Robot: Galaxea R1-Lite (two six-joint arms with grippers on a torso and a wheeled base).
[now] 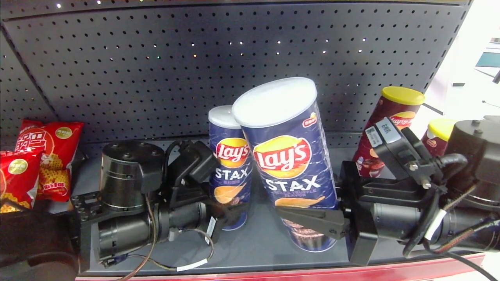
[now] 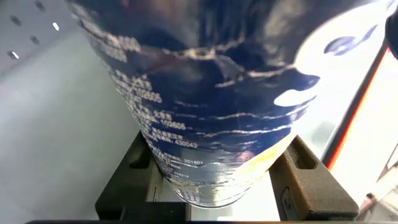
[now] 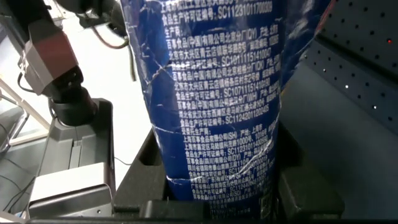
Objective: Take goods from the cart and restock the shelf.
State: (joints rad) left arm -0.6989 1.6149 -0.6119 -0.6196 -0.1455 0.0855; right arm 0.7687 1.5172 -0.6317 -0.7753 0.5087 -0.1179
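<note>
Two blue chip cans with white lids are in view, only the farther one standing on the grey shelf (image 1: 258, 238). The farther can (image 1: 228, 156) is upright, and my left gripper (image 1: 230, 212) is shut on its lower part from the left. In the left wrist view this can (image 2: 205, 93) sits tight between both fingers (image 2: 134, 180). The nearer can (image 1: 285, 156) leans left, its lid in front of the other can's lid. My right gripper (image 1: 308, 224) is shut on it low down from the right. The right wrist view has that can (image 3: 211, 81) clamped between the fingers (image 3: 298, 183).
Red snack bags (image 1: 50, 156) lie at the shelf's left end. Two dark red cans with yellow lids (image 1: 394, 117) stand at the right. A perforated back panel (image 1: 234, 58) closes the rear. A red strip (image 1: 312, 271) marks the shelf's front edge.
</note>
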